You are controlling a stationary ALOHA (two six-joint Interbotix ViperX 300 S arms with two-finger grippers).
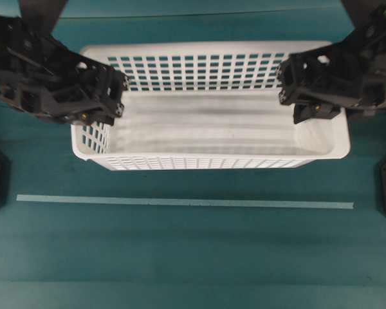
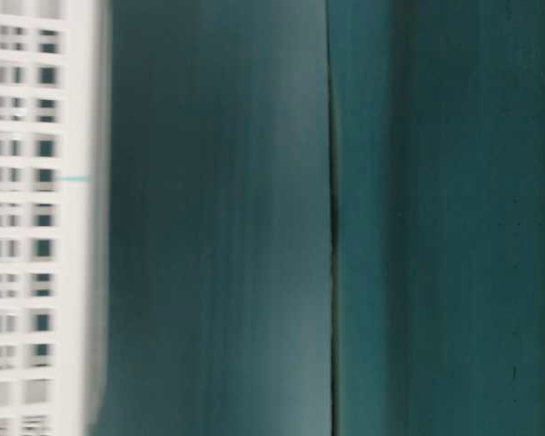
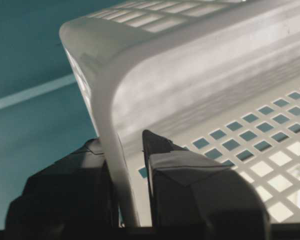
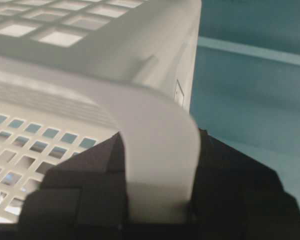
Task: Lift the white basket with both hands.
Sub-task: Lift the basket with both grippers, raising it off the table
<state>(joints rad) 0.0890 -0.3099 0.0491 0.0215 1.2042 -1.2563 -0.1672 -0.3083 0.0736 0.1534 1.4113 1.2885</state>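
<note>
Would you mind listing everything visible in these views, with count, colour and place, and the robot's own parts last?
white basket: one, white, perforated walls, empty inside, centre of the overhead view, gripped at both short ends.
table: one, teal surface, under and around the basket.
tape strip: one, pale, straight line on the table, on the near side of the basket in the overhead view.
left gripper: one, black, at the basket's left end; the left wrist view shows its fingers on either side of the wall.
right gripper: one, black, at the basket's right end, closed over the rim in the right wrist view.
</note>
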